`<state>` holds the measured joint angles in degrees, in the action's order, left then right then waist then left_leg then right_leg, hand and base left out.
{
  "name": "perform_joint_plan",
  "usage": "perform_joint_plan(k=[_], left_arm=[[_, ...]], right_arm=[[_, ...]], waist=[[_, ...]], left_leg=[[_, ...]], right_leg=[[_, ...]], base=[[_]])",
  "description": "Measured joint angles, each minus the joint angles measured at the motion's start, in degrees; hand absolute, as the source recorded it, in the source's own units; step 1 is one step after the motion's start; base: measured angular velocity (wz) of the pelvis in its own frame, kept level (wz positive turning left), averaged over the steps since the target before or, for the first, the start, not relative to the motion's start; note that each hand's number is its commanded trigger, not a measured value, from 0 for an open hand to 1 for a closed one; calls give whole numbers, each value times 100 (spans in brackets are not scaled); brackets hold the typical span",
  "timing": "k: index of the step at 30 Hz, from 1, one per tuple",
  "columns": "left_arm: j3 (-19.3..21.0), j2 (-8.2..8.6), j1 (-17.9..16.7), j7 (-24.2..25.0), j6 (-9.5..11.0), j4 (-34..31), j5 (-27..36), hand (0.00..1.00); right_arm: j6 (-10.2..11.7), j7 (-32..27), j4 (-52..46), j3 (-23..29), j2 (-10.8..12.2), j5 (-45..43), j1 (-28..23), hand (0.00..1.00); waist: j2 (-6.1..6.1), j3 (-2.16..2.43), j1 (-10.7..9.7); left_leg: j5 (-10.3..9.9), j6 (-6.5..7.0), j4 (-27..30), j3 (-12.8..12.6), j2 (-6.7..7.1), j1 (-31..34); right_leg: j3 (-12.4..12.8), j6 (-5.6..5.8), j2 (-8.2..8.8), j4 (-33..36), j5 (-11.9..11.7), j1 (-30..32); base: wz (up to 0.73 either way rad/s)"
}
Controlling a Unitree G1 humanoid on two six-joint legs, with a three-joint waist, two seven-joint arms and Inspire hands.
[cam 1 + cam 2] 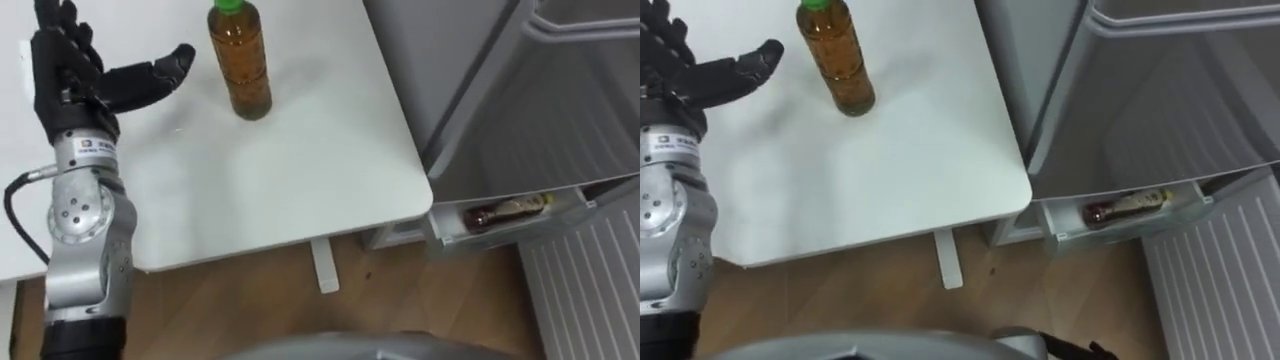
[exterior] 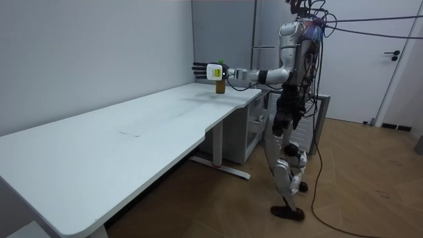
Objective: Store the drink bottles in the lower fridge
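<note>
Seen from the robot's head, looking down; nearest is a wooden floor (image 1: 250,300) and the near edge of a white table (image 1: 300,170), with one table leg (image 1: 323,265) below it. The robot's left arm rises from the near left over the tabletop. Its left hand (image 1: 72,78) is released, fingers straight and spread, thumb stretched out to the right, holding nothing.

Farther and to the right of that hand, a bottle of tea (image 1: 240,65) with a green cap stands upright on the table; its long axis is vertical. The thumb tip points towards it but is clearly apart from it, with bare tabletop between. The left hand is the hand by the bottle, so a reach would probably go rightwards and a little away from the robot, closing around the upright body from the side.

To the right of the table the fridge (image 1: 470,90) stands with its door open; low down, a pulled-out drawer (image 1: 560,212) holds a dark bottle (image 1: 508,210) lying on its side. From the room camera, the robot stands at the table's end beside the fridge, arm held out level over the table.
</note>
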<state>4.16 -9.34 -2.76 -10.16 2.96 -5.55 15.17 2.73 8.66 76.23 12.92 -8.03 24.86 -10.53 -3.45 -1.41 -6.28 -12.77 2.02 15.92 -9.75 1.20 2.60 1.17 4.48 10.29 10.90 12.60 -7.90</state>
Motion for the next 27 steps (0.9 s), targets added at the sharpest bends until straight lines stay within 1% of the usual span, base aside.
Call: perform_joint_plan(k=[1,2,3,4,5,6,7,8,9,10,11,14,16,17,19,22,27], left_arm=[[-69,5,-39,7,10,-11,-49,0],[-140,-4,-48,-40,4,47,-93,0],[-119,-18,-35,-47,5,125,-96,0],[-81,-41,3,-49,1,369,-105,0],[-25,-53,7,-40,-15,510,-119,0],[5,15,-10,-14,-67,555,-122,0],[-13,64,-11,22,-113,559,-138,0],[-2,97,1,113,-110,540,-147,0],[38,78,8,130,-111,536,-146,0],[48,67,8,134,-122,537,-145,0],[74,67,11,156,-136,537,-142,0],[79,65,12,224,-227,537,-142,0],[79,65,12,243,-290,537,-142,0],[79,63,11,254,-309,537,-139,0],[76,58,10,298,-332,544,-140,0],[52,50,10,307,-332,545,-103,0],[19,50,10,308,-332,545,-108,0]], right_arm=[[-66,-5,40,63,-14,-33,26,0],[-126,15,20,77,-16,-71,89,0],[-128,31,9,72,0,-75,114,0],[-118,38,-65,63,13,-63,125,0],[-94,16,-153,14,14,-73,115,0],[-115,-1,-270,-48,-35,-92,43,0],[-122,-20,-297,-43,-51,-105,-23,0],[-153,-63,-272,-44,-69,-134,-19,0],[-219,-42,-251,-49,-56,-164,28,0],[-249,-24,-252,-50,-40,-189,38,0],[-296,36,-257,-50,-17,-195,40,0],[-363,72,-259,-49,-12,-192,44,0],[-363,74,-260,-48,-12,-196,46,0],[-364,74,-261,-45,-14,-200,46,0],[-374,73,-260,-44,-17,-209,64,0],[-414,53,-260,-48,-26,-184,42,0],[-414,22,-253,-46,-25,-165,46,0]], waist=[[-5,27,137],[57,1,231],[83,-2,246],[217,0,273],[244,16,270],[252,60,161],[255,125,113],[276,119,115],[306,109,121],[315,113,104],[315,112,38],[292,97,10],[284,85,1],[298,72,-4],[292,62,-4],[289,62,-22],[304,87,-59]], left_leg=[[120,32,-81,-117,41,-41],[131,59,-65,-192,-24,-69],[130,59,-76,-83,-61,-127],[129,56,-187,229,-181,-298],[136,39,-304,377,-244,-502],[94,-33,-348,375,-248,-653],[94,-51,-411,313,-253,-722],[111,-78,-573,116,-279,-912],[117,-88,-693,5,-310,-1039],[116,-89,-729,10,-320,-1058],[112,-95,-744,4,-332,-1104],[98,-116,-748,-97,-343,-1132],[73,-133,-752,-103,-345,-1126],[25,-124,-768,-100,-358,-1118],[-3,-119,-756,-85,-358,-1086],[-14,-108,-720,-87,-343,-1077],[-8,-113,-719,-95,-345,-1093]], right_leg=[[-46,32,4,103,20,117],[-282,16,-110,173,75,233],[-337,-33,-234,168,105,291],[-308,-161,-561,121,110,480],[-316,-329,-823,-130,-143,660],[-396,-409,-868,-150,-560,682],[-395,-402,-878,-141,-568,634],[-374,-408,-920,-128,-563,551],[-308,-410,-974,-137,-564,484],[-301,-410,-990,-137,-564,471],[-307,-411,-1007,-134,-564,454],[-307,-417,-1045,-131,-566,457],[-312,-433,-1057,-126,-563,469],[-316,-444,-1084,-119,-563,485],[-317,-453,-1082,-115,-568,481],[-315,-443,-1067,-123,-556,497],[-318,-447,-1084,-114,-559,500]], base=[[19],[-33],[-45],[-58],[-41],[-8],[4],[-26],[-39],[-24],[0],[-7],[-3],[0],[-2],[-2],[1]])
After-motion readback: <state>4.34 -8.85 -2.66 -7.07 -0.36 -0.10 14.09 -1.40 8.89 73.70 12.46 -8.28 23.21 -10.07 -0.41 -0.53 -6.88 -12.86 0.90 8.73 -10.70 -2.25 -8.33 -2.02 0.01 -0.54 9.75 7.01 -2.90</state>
